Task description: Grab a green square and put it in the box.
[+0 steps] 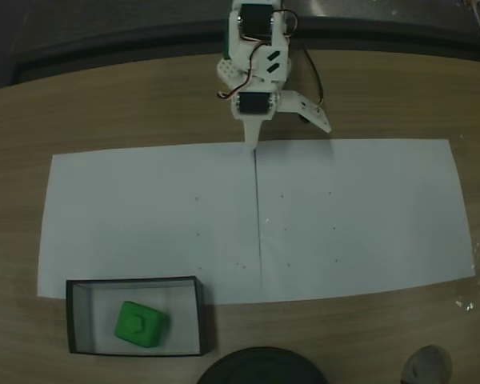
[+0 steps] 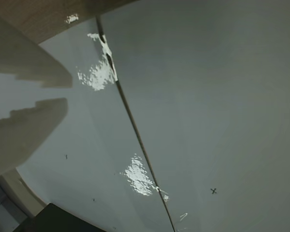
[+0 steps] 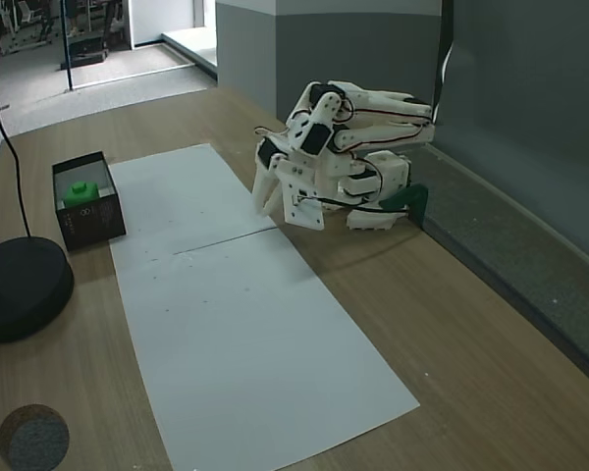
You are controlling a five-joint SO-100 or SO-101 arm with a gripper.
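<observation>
Green square (image 1: pixel 141 323) sits inside the box (image 1: pixel 78 317). My claw (image 2: pixel 63 94) is folded back by the paper (image 1: pixel 368 216), tips slightly apart, pinching nothing. Little left to fail; a careless sweep could knock the box.

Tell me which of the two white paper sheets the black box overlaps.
The sheet on the left in a fixed view: the low black-walled box, holding the bright green block, covers its near edge. The right sheet lies bare.
</observation>
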